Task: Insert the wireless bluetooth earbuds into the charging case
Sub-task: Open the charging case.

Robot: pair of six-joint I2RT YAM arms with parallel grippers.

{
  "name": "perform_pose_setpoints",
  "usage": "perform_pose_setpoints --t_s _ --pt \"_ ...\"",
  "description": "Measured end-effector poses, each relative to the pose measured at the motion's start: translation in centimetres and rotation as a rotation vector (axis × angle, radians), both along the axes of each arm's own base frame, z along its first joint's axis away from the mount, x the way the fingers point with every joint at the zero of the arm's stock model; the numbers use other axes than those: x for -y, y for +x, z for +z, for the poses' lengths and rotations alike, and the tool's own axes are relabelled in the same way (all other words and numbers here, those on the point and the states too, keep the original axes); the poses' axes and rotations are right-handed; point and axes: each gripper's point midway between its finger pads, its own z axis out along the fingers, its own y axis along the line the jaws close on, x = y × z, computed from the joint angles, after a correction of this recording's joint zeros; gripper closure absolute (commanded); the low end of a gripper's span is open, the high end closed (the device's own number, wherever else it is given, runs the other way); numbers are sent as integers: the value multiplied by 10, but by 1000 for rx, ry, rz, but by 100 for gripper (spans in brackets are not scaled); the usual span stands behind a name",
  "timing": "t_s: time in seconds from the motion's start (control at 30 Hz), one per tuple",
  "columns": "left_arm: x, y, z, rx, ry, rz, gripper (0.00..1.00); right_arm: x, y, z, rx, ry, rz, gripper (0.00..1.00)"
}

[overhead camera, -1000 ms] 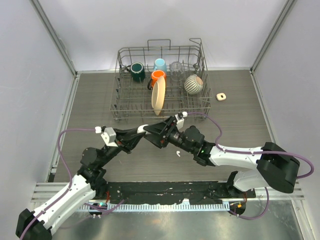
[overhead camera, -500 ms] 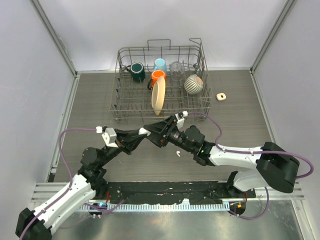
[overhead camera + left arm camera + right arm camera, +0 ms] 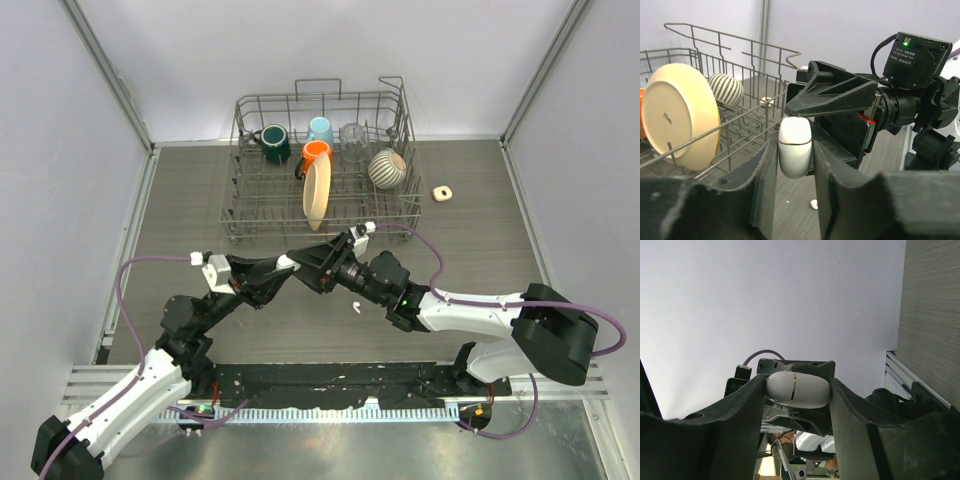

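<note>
Top view: just in front of the dish rack (image 3: 250, 237), above the desk (image 3: 200, 200), left tool (image 3: 282, 264) and right tool (image 3: 298, 260) meet around the charging case (image 3: 287, 257). One earbud (image 3: 354, 307) lies on the desk further from the rack. Left wrist: the case, lid shut, stands pinched in the left tool. Right wrist: the right tool clasps it crosswise. Step appears to be readying the case. Next, the lid must be prised open.

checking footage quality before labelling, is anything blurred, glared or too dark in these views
Left wrist: the left fingers up close are dark and blurred, the charging case sharp. Right wrist: the case shows a soft highlight against a pale, flat wall. Top external: even light, glare along the metal rail at the near edge.
</note>
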Motion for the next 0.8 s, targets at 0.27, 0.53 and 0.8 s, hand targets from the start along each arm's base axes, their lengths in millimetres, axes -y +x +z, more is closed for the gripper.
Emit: perform_pose_setpoints --t_s 0.27,0.53,0.8 --pt "2 1 -5 -44 -5 -10 52 0 0 1 15 -3 -1 85" --pt "4 2 -9 -62 4 -15 54 0 -1 0 26 -9 1 86" --pt "7 4 -12 -80 12 -25 58 0 -1 0 32 -13 3 86"
